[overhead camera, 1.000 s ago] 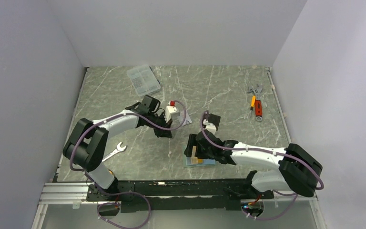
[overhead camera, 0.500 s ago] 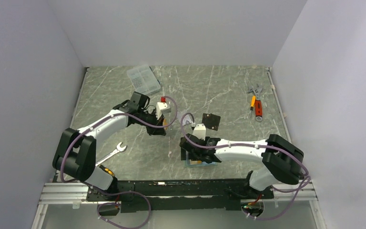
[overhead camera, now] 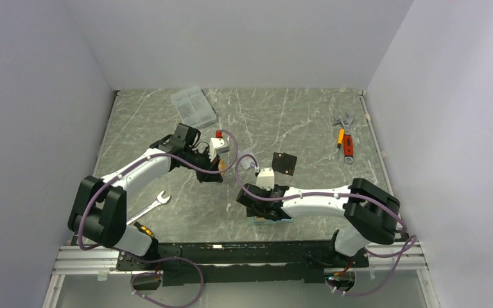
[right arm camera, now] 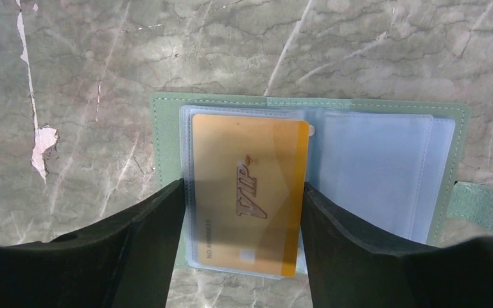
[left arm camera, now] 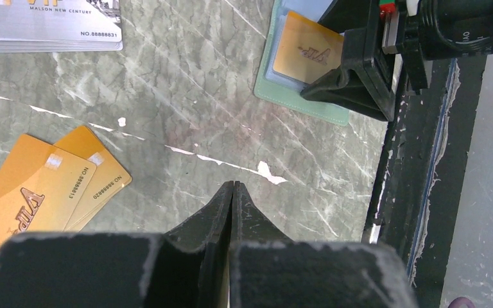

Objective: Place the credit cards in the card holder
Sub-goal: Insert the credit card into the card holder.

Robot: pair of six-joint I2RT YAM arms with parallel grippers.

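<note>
Since the right gripper [right arm camera: 244, 187] has narrowed onto the orange-gold card [right arm camera: 249, 199] (left gripper [left arm camera: 232, 192] shut, empty), the card holder [right arm camera: 391, 106] should get it next.

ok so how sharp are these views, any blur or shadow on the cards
Left wrist: silver cards and loose orange cards crisp, print legible, the left gripper's jaws blurred in the foreground. Right wrist: orange card on the open card holder sharp, the right gripper's jaws soft-edged, shading its sides. Top external: even light, cards too small to read.
</note>
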